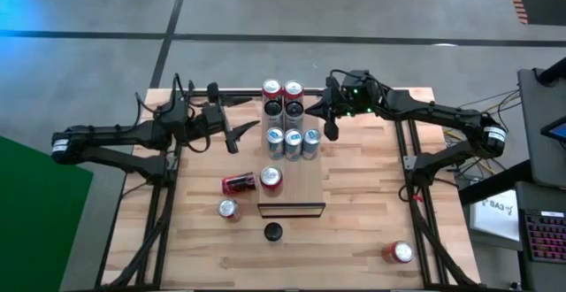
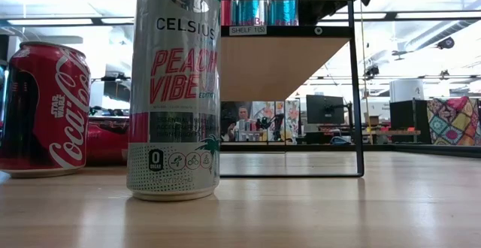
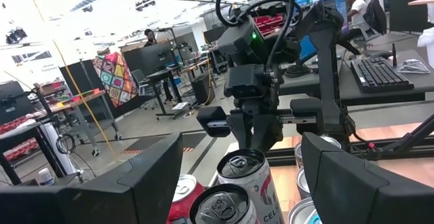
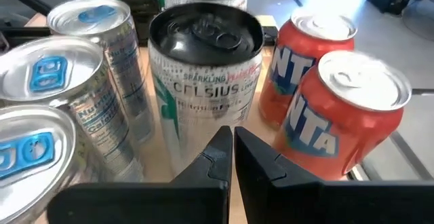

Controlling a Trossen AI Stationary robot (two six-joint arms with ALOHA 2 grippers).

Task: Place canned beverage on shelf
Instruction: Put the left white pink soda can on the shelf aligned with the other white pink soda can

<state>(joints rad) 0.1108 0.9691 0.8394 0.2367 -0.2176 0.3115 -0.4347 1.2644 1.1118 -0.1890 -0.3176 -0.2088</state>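
1. The shelf [image 1: 301,186] is a long light wooden board raised over the middle of the tabletop [image 1: 354,239], with eight cans standing on it.
2. At its far end stand two orange Fanta cans [image 1: 282,89], then two dark-topped Celsius cans [image 1: 283,110], then three blue-topped silver cans [image 1: 293,142].
3. One red-and-white can [image 1: 271,179] stands alone nearer the dark front edge.
4. Off the shelf there are four more cans: a red can on its side [image 1: 239,183], an upright red can [image 1: 229,209], a dark-topped Celsius can [image 1: 273,232], and an orange can [image 1: 397,253] near the right corner.
5. The left gripper [image 1: 239,138] hovers left of the shelf, fingers spread wide and empty.
6. The right gripper [image 1: 329,126] sits beside the shelf's far cans, fingers closed together, holding nothing.
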